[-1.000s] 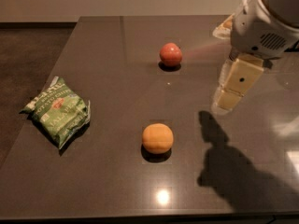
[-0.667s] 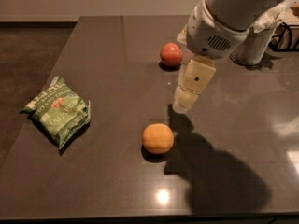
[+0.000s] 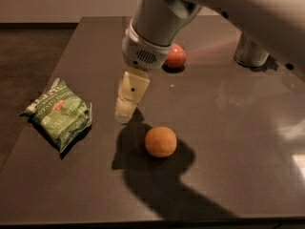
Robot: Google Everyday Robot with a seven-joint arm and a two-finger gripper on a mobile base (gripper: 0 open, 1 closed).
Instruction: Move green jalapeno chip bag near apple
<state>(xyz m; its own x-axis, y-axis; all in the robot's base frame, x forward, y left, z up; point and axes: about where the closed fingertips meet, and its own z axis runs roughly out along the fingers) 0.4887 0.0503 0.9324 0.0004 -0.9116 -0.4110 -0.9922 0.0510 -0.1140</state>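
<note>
Bag (image 3: pixel 59 112) lies flat near the surface's (image 3: pixel 228 128) edge; gripper (image 3: pixel 125 111) hangs nearby, its spread unclear. Centre over the bag's middle before descending to pinch.

Angled view of table (image 3: pixel 228 128) (whole), tool (image 3: pixel 124 113) mid-left

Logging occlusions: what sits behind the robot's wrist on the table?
The apple, its left side covered by the wrist. The gripper hangs below, between the green jalapeno chip bag and the orange fruit.
</note>
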